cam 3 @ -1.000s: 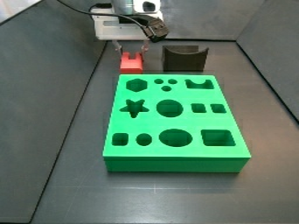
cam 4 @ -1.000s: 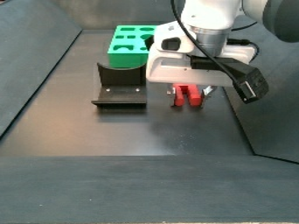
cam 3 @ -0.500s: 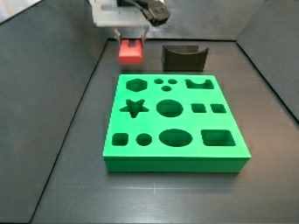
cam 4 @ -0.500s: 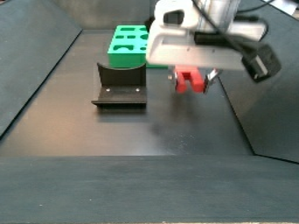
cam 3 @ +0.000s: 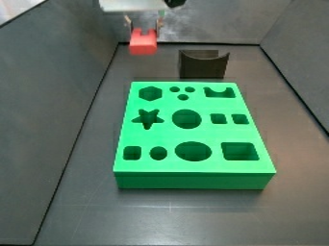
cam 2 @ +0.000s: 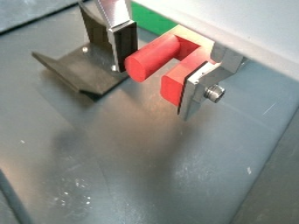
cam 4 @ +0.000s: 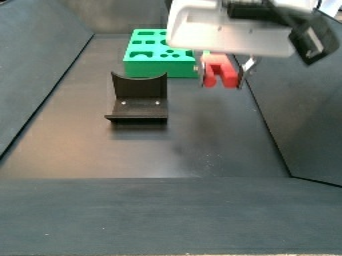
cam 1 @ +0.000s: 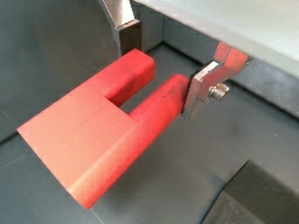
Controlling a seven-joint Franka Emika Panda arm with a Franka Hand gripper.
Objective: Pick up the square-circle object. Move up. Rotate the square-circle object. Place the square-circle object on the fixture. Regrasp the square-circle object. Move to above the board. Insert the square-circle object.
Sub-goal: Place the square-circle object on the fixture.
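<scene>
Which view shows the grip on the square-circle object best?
A wrist view: the square-circle object fills the frame, with the gripper shut across its two legs. The other wrist view shows the same, smaller. Both side views show it hanging under the gripper above the floor, beside the fixture.

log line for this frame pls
phase: move up | gripper: jaws shut on square-circle object, raised off floor | fixture: empty | board: holes empty

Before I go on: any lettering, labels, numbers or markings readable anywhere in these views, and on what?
None can be read.
Red square-circle object, held in the gripper above the floor: plain.
Green board: only cut-out shapes, no text.
Fixture: plain dark surface.
Gripper body in a side view: no legible marking.
</scene>
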